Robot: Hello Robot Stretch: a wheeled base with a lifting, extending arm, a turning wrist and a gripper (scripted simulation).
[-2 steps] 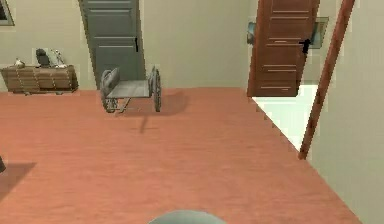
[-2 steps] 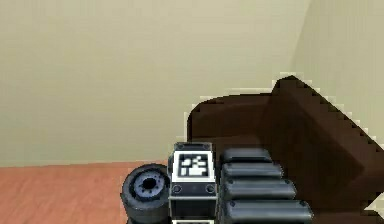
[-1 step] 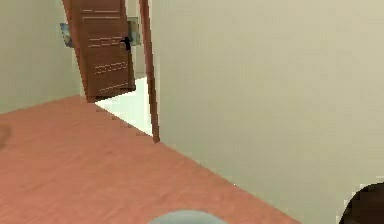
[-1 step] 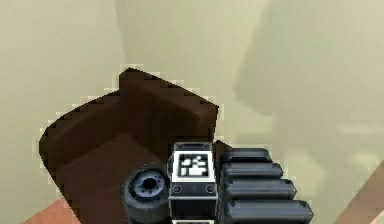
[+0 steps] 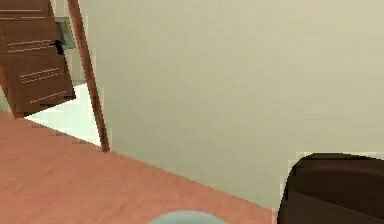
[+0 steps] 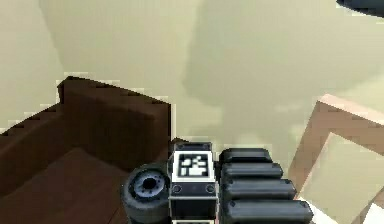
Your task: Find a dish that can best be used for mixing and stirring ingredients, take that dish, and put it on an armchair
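The claw (image 6: 148,193), near the dark armchair (image 6: 95,130), has its far end cut off. I cannot tell whether it holds anything.

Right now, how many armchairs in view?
1. A dark brown armchair sits at the forward view's bottom right. The dark brown seat at the arm side view's left is probably the same one. Others may be hidden outside both views.
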